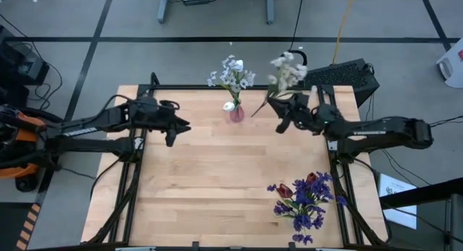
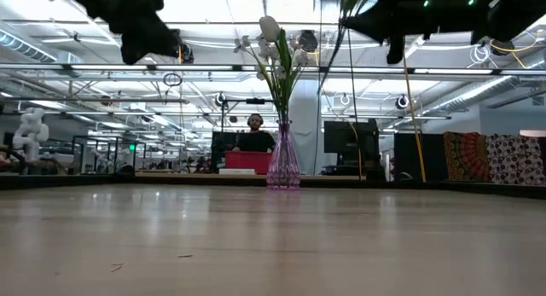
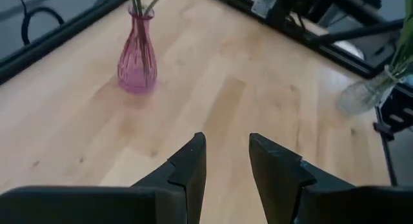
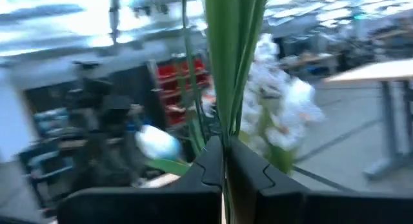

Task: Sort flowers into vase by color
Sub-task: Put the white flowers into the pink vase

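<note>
Right gripper (image 1: 283,125) was clamped on a white flower (image 1: 286,70), held aloft just right of the pink vase (image 1: 236,112). Best approach, I judged: bring the stem upright over the neck, lower slowly past the seated white blossoms (image 1: 231,73). Left gripper (image 1: 173,129) hung parted, empty, left of the vase.

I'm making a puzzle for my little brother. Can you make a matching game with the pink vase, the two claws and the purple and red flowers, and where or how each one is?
Things:
1. pink vase
2. left claw
3. right claw
4. purple and red flowers

Descriptions:
A. standing in a clear vase at the table's near right corner
B. shut on a white flower's green stem
C. open, holding nothing
D. standing at the table's far edge with white flowers in it

Pairs: 1-D, 2-C, 3-B, 4-A
</note>
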{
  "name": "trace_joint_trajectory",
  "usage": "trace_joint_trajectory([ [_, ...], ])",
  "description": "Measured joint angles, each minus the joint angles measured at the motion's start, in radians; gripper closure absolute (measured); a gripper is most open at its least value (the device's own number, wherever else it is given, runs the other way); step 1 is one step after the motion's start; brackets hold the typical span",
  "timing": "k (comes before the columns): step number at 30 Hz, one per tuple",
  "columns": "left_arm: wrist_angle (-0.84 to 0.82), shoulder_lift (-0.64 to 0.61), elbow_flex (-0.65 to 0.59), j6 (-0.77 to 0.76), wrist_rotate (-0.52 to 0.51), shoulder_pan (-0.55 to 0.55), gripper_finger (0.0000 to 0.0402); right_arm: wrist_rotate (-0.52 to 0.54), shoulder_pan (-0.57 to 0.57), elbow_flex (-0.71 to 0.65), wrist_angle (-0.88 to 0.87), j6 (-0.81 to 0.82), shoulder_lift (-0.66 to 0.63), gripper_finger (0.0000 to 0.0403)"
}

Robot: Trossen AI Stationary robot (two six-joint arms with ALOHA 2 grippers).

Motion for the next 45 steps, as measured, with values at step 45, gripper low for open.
trace_joint_trajectory([
  [45,0.336,-0.038,-0.233,0.000,0.102,0.105,0.0278,0.116,-0.095,0.308,0.057,-0.150,0.421,0.0402],
])
